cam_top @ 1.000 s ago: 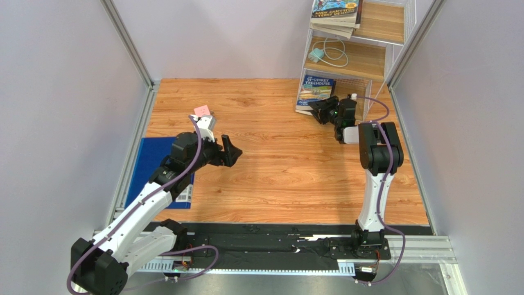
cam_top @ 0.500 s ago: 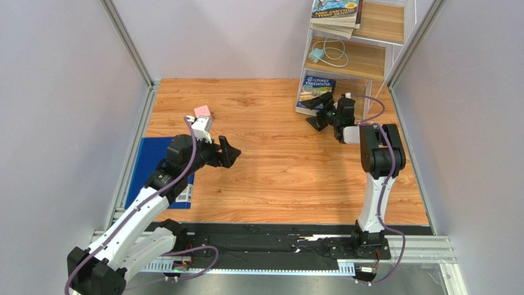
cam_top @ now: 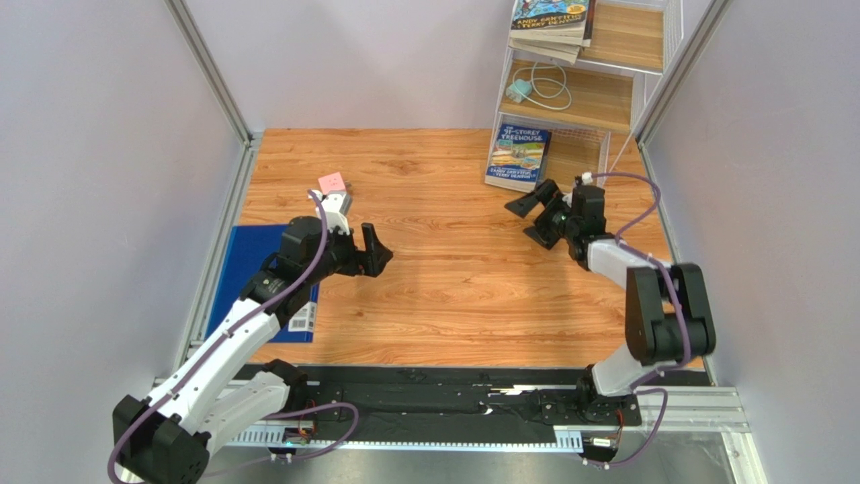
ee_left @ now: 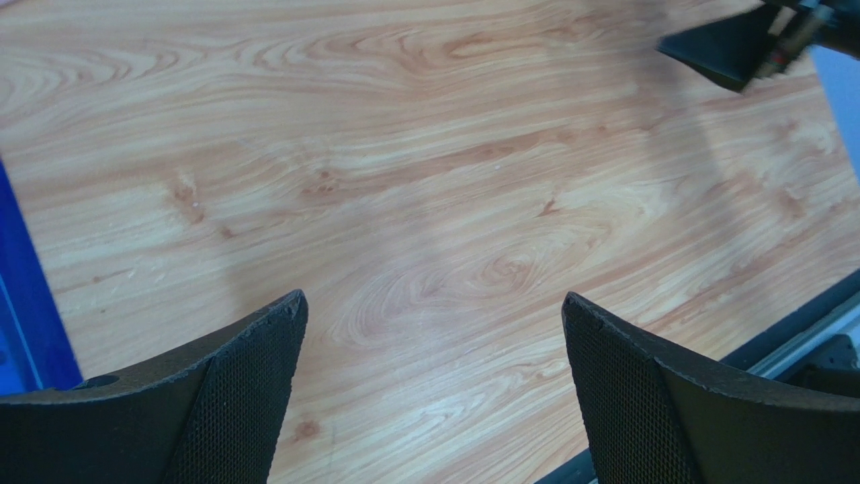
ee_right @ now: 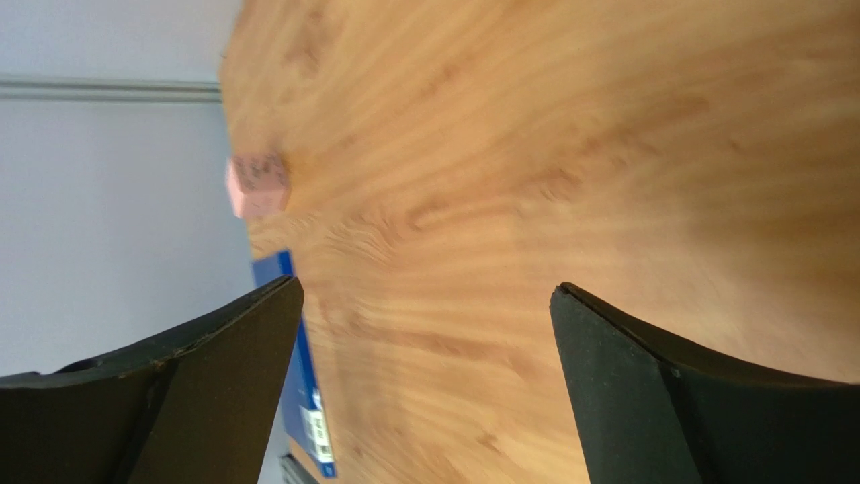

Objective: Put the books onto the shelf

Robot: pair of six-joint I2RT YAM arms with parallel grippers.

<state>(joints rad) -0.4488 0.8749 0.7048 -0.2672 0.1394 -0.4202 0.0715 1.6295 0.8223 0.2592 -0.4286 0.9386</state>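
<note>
Top view: the shelf (cam_top: pixel 606 76) is standing at the far right corner of the table (cam_top: pixel 444 303). A stack of books (cam_top: pixel 550 25) is lying on its top board, and one cartoon book (cam_top: pixel 518 153) is resting at the front left of the bottom board. The right gripper (cam_top: pixel 521 222) is hovering near that book without touching it, jaws spread wide and gripping nothing, probably because the book is already seated. The left gripper (cam_top: pixel 373 250) is hanging over the table's left half, equally wide and empty, likely keeping clear

Left wrist view: its fingers (ee_left: pixel 232 403) are framing bare table, with the folder (ee_left: pixel 20 303) lying at the left edge

Right wrist view: its fingers (ee_right: pixel 646 393) are framing bare table, facing the block (ee_right: pixel 257 184); no loose book is showing
</note>
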